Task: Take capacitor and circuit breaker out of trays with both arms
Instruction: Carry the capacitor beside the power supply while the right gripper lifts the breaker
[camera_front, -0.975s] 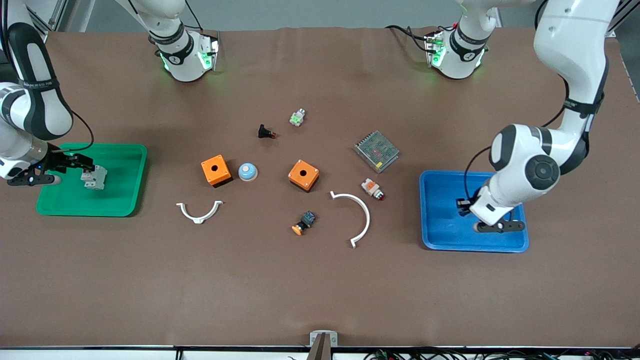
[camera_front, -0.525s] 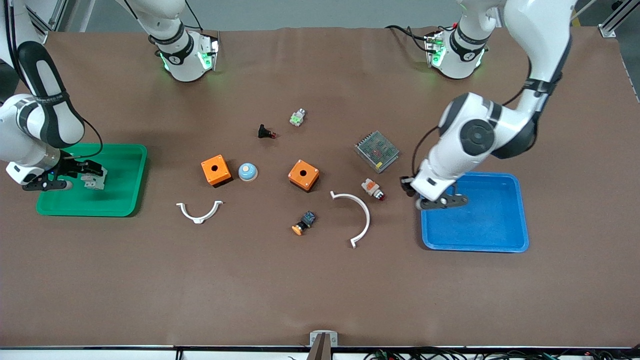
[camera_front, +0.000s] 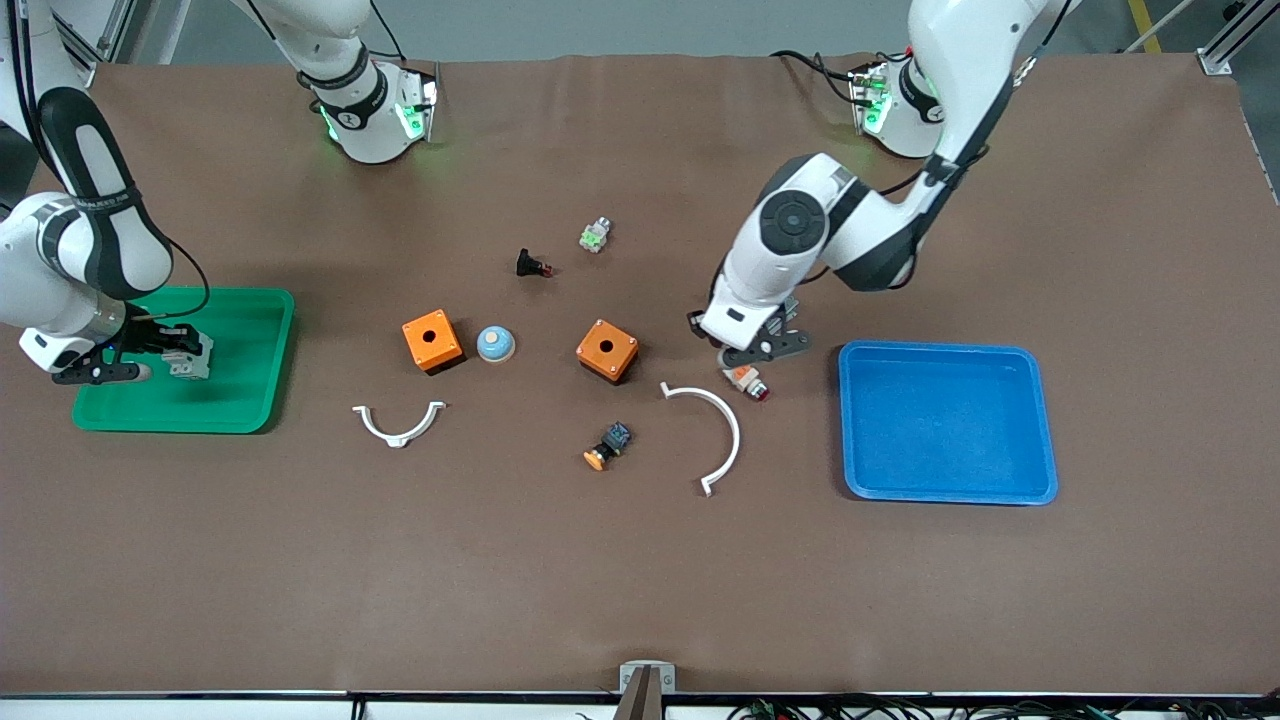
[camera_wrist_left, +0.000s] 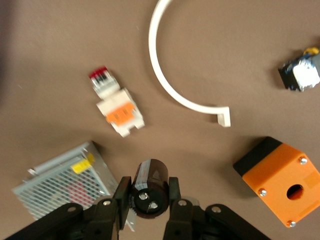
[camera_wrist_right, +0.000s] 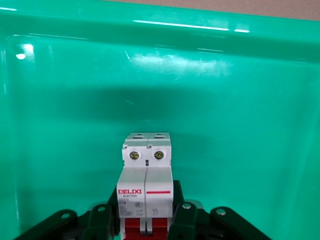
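We see a brown, matte table (camera_front: 640, 560) scattered with small hard-plastic parts. The left gripper (camera_wrist_left: 149, 206) hangs over the table beside the ribbed metal mesh box (camera_wrist_left: 62, 182), its jaws closed narrowly on the capacitor (camera_wrist_left: 149, 187) — a stubby dark cylinder with a glossy skin and a paler end face carrying two small terminals. Below it lie the white-and-orange push button (camera_wrist_left: 116, 106) with its red tip, a thin white curved strip (camera_wrist_left: 172, 82) and an orange box (camera_wrist_left: 280, 180) with a round hole in its top. The glossy blue tray (camera_front: 948, 420) sits toward the left arm's end of the table, well apart from this gripper. At the right arm's end, the right gripper (camera_wrist_right: 147, 222) is low inside the shiny green tray (camera_wrist_right: 60, 100), its jaws pinching the breaker (camera_wrist_right: 146, 182) at its red-lever end — a white-grey rectangular block with two screw heads on its face and a red stripe across the label. Whether the breaker touches the tray floor, we cannot tell.
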